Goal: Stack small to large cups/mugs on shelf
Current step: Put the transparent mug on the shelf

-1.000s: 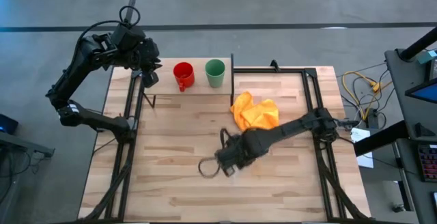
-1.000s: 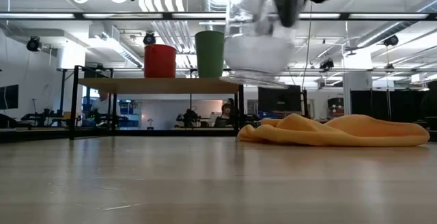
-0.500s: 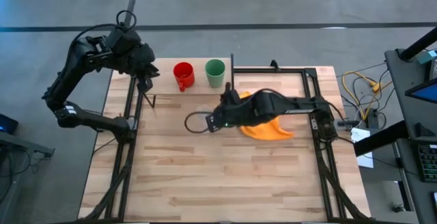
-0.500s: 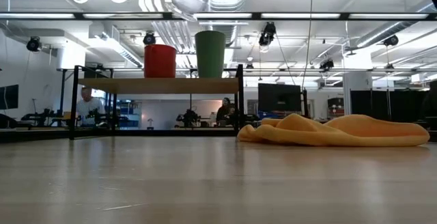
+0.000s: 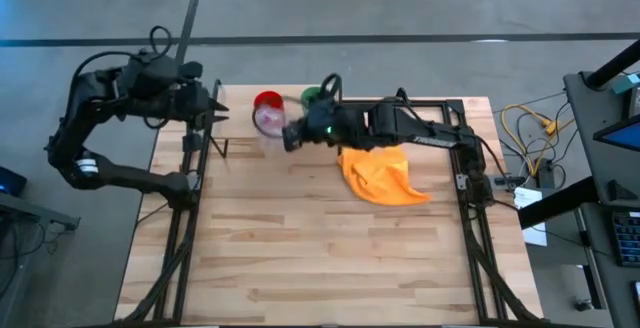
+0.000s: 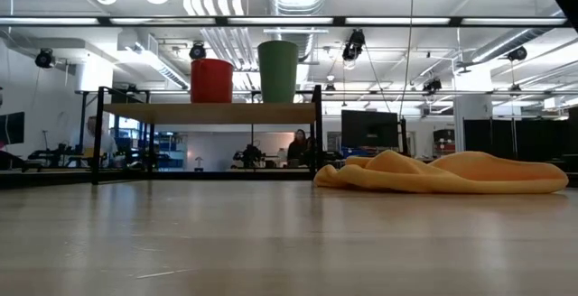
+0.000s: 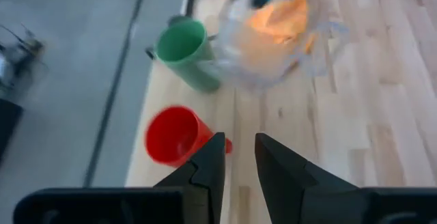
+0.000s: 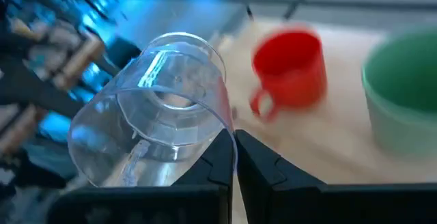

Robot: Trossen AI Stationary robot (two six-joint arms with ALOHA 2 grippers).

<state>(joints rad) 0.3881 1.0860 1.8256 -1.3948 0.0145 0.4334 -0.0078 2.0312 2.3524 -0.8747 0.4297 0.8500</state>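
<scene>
The right gripper (image 5: 290, 134) reaches across above the shelf (image 5: 240, 128), clamped on the clear cup (image 5: 270, 120), near the red mug (image 5: 267, 101) and green cup (image 5: 312, 96). The left gripper (image 5: 216, 109) waits at the shelf's left end, fingers slightly apart, holding nothing.

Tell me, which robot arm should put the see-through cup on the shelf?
The right one, probably. Its pincer already grips the clear cup above the shelf, beside the red mug. The left pincer carries nothing and waits at the shelf's left end.
</scene>
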